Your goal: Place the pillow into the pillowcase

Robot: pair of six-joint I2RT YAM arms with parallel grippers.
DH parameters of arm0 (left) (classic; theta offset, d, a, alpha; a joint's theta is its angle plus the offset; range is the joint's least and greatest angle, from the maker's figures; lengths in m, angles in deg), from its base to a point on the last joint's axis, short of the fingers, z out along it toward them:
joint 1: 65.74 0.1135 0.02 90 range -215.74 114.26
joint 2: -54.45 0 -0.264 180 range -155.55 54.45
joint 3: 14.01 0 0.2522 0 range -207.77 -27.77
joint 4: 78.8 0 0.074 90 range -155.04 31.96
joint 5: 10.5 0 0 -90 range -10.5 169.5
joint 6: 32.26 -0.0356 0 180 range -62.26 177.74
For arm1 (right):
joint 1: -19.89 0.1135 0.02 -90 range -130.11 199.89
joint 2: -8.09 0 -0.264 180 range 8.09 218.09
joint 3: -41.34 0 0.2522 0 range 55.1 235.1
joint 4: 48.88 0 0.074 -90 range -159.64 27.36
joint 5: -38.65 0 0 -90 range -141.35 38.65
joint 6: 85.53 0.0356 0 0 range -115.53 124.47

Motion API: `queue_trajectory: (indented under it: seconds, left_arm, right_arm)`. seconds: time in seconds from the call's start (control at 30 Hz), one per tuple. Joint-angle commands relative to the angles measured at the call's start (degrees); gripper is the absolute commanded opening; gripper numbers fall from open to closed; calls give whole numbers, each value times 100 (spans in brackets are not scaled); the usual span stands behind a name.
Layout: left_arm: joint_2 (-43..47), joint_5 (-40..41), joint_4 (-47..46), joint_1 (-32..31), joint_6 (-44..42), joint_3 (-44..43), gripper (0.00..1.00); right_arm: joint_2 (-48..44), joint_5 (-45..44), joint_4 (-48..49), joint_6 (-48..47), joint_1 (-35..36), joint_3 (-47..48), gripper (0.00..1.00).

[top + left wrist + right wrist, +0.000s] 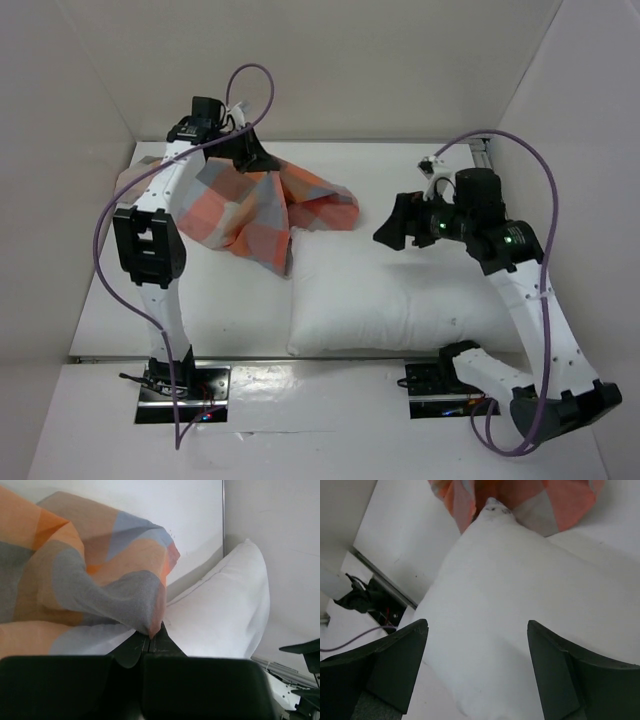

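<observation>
The white pillow (pixel 400 295) lies flat on the table in front of the right arm; it also shows in the left wrist view (pixel 225 605) and fills the right wrist view (pixel 520 580). The checked pillowcase (pixel 265 210) hangs bunched at the back left, its lower end draped onto the pillow's far left corner. My left gripper (pixel 250 155) is shut on an edge of the pillowcase (pixel 100 580), the cloth pinched at the fingertips (pixel 150 637). My right gripper (pixel 392 228) hovers open above the pillow's far edge, with nothing between its fingers (pixel 477 625). The pillowcase (pixel 560 505) shows beyond the pillow's corner.
White walls (pixel 350 70) close in the table at the back and on both sides. The arm bases (pixel 180 390) and a metal rail (pixel 250 360) run along the near edge. Purple cables (pixel 545 200) loop off both arms.
</observation>
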Motion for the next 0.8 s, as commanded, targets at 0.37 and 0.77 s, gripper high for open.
queue_trajectory:
  seconds: [0.37,0.77]
  left_arm:
    - [1087,136,199,31,-603,952,0]
    - [1781,479,603,31,-894,1243,0]
  right_arm:
    - [2580,-4220,460,22,4429,698,99]
    - [2608,-4442,1144,-31,3738,312,0]
